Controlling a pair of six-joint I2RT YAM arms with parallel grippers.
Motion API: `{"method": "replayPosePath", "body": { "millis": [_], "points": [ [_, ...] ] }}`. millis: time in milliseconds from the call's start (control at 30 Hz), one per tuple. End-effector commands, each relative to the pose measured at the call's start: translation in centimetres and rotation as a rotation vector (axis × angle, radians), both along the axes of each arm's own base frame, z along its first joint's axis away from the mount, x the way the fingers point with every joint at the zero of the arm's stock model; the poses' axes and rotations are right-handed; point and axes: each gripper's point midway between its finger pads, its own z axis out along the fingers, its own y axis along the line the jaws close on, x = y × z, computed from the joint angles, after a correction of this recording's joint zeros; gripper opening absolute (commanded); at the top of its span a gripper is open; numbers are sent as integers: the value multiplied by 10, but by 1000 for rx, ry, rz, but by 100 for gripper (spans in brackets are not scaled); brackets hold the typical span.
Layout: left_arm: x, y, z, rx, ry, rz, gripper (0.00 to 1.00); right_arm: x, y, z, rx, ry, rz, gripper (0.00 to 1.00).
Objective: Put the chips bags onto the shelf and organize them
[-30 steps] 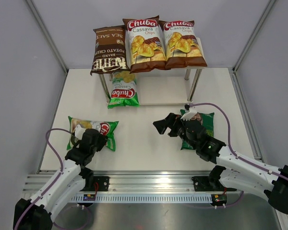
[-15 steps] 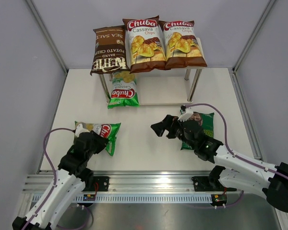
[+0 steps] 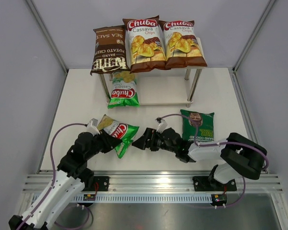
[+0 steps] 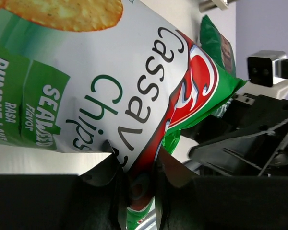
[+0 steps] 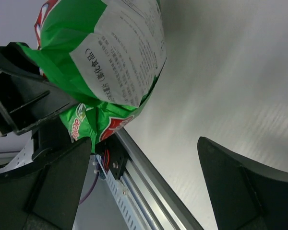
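Lower left of the top view: my left pincer [image 3: 107, 142] is pinching the light green Chuba bag [image 3: 119, 132] by its left side. In the left wrist view both fingers [image 4: 105, 167] press into the red-and-green end of that bag [image 4: 110, 81], with the foil creased between them. The bag sits tilted, with its chip-picture end toward upper left and its green corner toward lower centre. I can't tell if that corner touches the worktop [image 3: 81, 96].

Lower centre: my right pincer [image 3: 140, 142] is spread wide with nothing between the fingers, just right of the held bag's corner. In the right wrist view the bag's printed back [image 5: 117, 52] fills the upper left, ahead of the spread fingers [image 5: 53, 177].

Right of centre: the dark green bag [image 3: 198, 125] lies flat on the worktop, near my right arm.

Top of frame: the shelf [image 3: 194, 84] stands at the far edge. On its top board, left to right, are the Kettle bag [image 3: 108, 49], then two Chuba Cassava bags [image 3: 144, 44] side by side, edges touching. A second light green Chuba bag [image 3: 123, 90] lies at the left end of the lower board, partly under the top board.
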Motion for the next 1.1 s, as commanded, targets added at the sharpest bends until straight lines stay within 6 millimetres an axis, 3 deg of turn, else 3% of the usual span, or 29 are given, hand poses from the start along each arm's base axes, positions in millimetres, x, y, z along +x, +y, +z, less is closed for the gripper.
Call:
{"method": "replayPosePath", "body": {
  "millis": [0,200,500,633,733,800,833,900,933,1000,1033,1067],
  "points": [
    [4,-22,33,-102,-126,-76,0,14,28,50,162,-95,-102,99],
    [-1,-28,27,-115,-120,-77,0,17,38,57,197,-139,-127,99],
    [-21,-55,31,-187,-127,-161,0,35,42,47,175,-130,-231,99],
    [-29,-67,21,-188,-105,-200,0,39,44,47,136,-160,-239,99],
    [-36,-72,17,-187,-101,-220,3,39,41,52,148,-204,-235,76],
    [-37,-70,14,-180,-105,-214,12,36,36,48,147,-217,-228,53],
    [-38,-68,13,-175,-106,-216,26,35,36,52,160,-235,-221,48],
    [-34,-60,10,-142,-109,-175,39,31,33,49,151,-257,-199,37],
    [-31,-55,13,-136,-132,-152,66,29,31,50,158,-269,-191,35],
    [-32,-46,9,-96,-120,-130,91,26,29,57,182,-299,-182,31],
    [-29,-39,11,-83,-134,-98,99,23,24,54,181,-304,-178,30],
    [-29,-31,1,-36,-108,-75,99,22,20,56,191,-313,-179,29]
  ]
}}
